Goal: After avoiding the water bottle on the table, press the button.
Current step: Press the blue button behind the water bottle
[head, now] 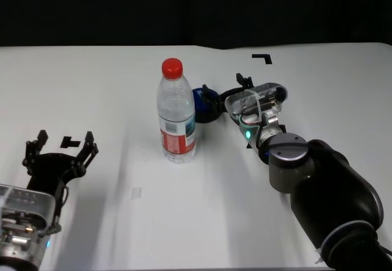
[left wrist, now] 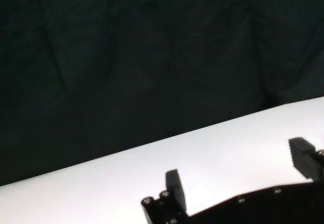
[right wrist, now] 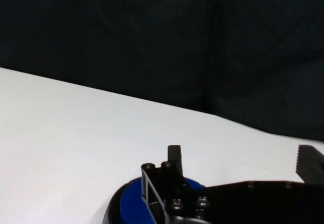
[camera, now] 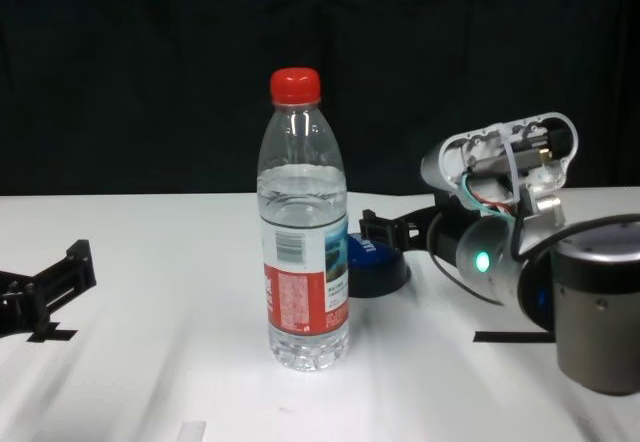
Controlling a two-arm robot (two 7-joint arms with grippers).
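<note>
The water bottle (head: 176,114) (camera: 305,252), clear with a red cap, stands upright mid-table (head: 92,81). Just behind it and to the right lies the button (head: 201,108) (camera: 372,267) (right wrist: 129,198), a blue dome on a dark base, partly hidden by the bottle. My right gripper (head: 225,84) (right wrist: 242,160) is open, reaching in from the right beyond the bottle. One of its fingers (right wrist: 174,158) sits over the button's edge; whether they touch, I cannot tell. My left gripper (head: 64,148) (left wrist: 238,171) is held open and empty above the table's left.
Black tape marks lie on the white top: a corner (head: 263,56) at the far right and another piece (head: 69,141) by the left gripper. A black curtain closes off the back. My right forearm (head: 324,191) crosses the near right of the table.
</note>
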